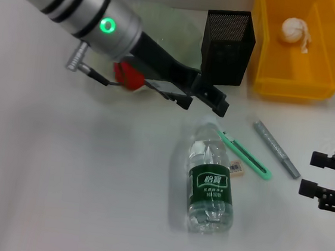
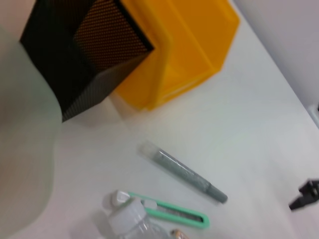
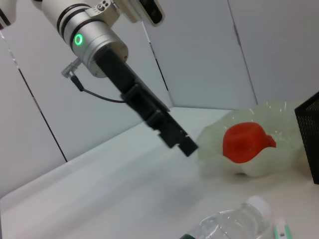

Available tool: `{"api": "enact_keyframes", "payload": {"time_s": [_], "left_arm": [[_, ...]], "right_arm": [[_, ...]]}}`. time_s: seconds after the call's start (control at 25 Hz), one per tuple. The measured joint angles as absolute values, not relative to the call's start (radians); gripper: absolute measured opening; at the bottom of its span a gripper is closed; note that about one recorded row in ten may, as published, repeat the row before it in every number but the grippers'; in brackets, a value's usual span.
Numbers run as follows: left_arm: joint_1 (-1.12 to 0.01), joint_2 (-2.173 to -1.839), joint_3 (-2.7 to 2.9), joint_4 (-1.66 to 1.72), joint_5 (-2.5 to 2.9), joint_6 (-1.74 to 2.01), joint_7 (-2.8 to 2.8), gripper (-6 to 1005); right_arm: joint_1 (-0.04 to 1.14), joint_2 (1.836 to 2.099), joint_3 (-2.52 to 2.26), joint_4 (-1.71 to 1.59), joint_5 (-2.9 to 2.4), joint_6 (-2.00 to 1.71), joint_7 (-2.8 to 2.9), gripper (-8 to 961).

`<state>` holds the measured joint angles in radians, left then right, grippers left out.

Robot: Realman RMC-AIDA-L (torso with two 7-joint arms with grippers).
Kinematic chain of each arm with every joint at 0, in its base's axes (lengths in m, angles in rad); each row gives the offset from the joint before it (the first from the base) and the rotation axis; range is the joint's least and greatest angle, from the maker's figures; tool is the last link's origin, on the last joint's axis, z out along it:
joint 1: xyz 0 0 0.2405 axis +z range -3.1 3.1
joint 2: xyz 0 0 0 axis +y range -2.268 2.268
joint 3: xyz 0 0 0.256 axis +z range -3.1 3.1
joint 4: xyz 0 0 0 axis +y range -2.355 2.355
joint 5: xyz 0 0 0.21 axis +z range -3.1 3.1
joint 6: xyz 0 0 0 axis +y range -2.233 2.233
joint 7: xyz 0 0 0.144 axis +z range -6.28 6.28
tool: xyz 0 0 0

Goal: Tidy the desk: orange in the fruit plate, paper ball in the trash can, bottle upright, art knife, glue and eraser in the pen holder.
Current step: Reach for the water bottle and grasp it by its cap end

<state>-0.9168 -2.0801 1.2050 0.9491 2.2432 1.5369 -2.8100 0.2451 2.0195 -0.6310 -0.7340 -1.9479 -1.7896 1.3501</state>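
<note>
One clear plastic water bottle with green label [image 1: 210, 187] lying flat mid-table. Just beside it: one green art knife [image 1: 243, 153], one grey glue stick [image 1: 276, 149], one small eraser [image 1: 237, 169]. One crumpled paper ball [image 1: 294, 30] in yellow bin [image 1: 329, 58]. One black mesh pen holder [image 1: 226, 45]. Left gripper [image 1: 209, 99] hovers by the holder, jaws apart; right gripper [image 1: 313, 173] at the table's right edge, jaws apart, empty.

The water bottle [image 1: 209, 187] lying on the table carries a dark green label with white Chinese characters reading 怡寶; the smaller print is illegible.
</note>
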Motion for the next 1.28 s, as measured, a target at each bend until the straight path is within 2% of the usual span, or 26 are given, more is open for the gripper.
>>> {"api": "enact_keyframes", "payload": {"time_s": [0.16, 0.6, 1.28], "left_arm": [[-0.950, -2.080, 1.210, 0.855, 2.252, 1.463, -2.822, 828], [-0.952, -2.080, 1.271, 0.811, 2.231, 1.320, -2.877, 827], [-0.916, -2.080, 1.500, 0.771, 2.136, 1.112, -2.878, 825]], "right_arm": [[0.250, 2.027, -0.631, -0.733, -1.960, -1.779, 1.347, 784], [0.263, 2.035, -0.628, -0.692, -1.961, -1.746, 1.299, 784], [0.278, 2.036, -0.627, -0.663, -1.960, -1.739, 1.284, 784]]}}
